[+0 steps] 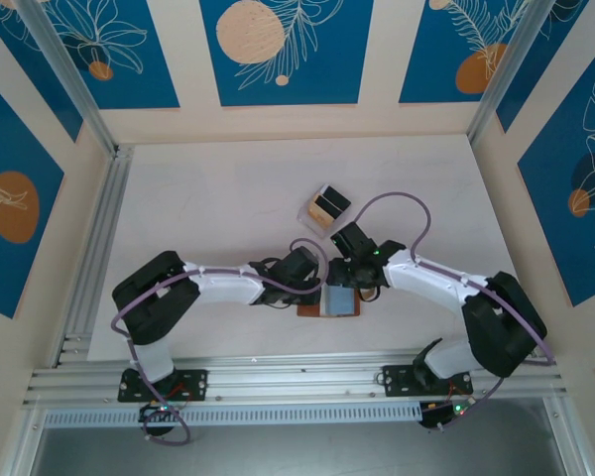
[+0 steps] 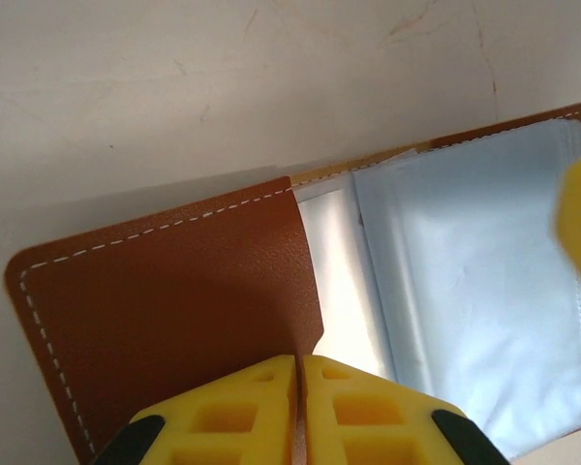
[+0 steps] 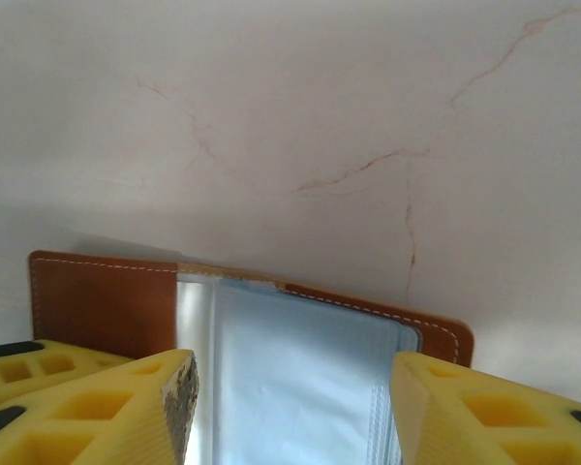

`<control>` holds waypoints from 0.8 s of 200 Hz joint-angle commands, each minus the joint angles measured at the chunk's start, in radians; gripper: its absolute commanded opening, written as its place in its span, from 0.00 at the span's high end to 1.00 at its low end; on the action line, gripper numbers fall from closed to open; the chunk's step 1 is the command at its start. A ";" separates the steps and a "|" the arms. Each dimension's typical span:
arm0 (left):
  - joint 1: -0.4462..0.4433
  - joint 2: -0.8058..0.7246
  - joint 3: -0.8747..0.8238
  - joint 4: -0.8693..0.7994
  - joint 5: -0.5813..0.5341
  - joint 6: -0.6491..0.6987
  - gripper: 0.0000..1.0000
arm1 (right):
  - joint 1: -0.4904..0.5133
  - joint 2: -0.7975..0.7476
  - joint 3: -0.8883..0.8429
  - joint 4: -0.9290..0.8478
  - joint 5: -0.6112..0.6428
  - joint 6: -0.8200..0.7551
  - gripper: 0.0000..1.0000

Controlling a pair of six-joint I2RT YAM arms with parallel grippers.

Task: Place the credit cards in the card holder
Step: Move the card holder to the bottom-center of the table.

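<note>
The card holder (image 1: 329, 309), a brown leather wallet, lies open on the table between both arms, its blue-grey plastic sleeves (image 3: 290, 378) facing up. My left gripper (image 2: 300, 363) is shut, with the edge of the brown cover (image 2: 174, 310) pinched at its fingertips. My right gripper (image 3: 295, 387) hangs open just above the sleeves, one finger on each side of them; it is empty. The credit cards (image 1: 329, 205), black and tan, sit in a clear plastic box behind the wallet.
The clear box (image 1: 315, 213) stands a short way behind the right gripper (image 1: 352, 288). Aluminium rails (image 1: 89, 258) run along the left and near edges. Patterned walls enclose the pale table (image 1: 208, 198).
</note>
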 commanded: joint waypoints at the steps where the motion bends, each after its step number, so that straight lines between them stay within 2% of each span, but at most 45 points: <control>1: -0.008 -0.008 -0.030 -0.050 -0.024 -0.012 0.89 | 0.003 0.047 0.021 0.018 -0.029 -0.013 0.44; 45: -0.007 -0.011 -0.032 -0.054 -0.029 -0.006 0.89 | 0.005 0.112 0.015 0.032 -0.012 -0.001 0.46; 85: -0.008 -0.011 -0.032 -0.054 -0.029 -0.008 0.89 | 0.021 0.146 0.010 0.019 0.016 0.020 0.51; 127: -0.007 -0.018 -0.029 -0.064 -0.034 -0.006 0.89 | 0.041 0.166 0.017 0.003 0.043 0.033 0.62; 160: -0.007 -0.016 -0.029 -0.069 -0.036 -0.002 0.89 | 0.059 0.162 0.034 -0.025 0.078 0.035 0.75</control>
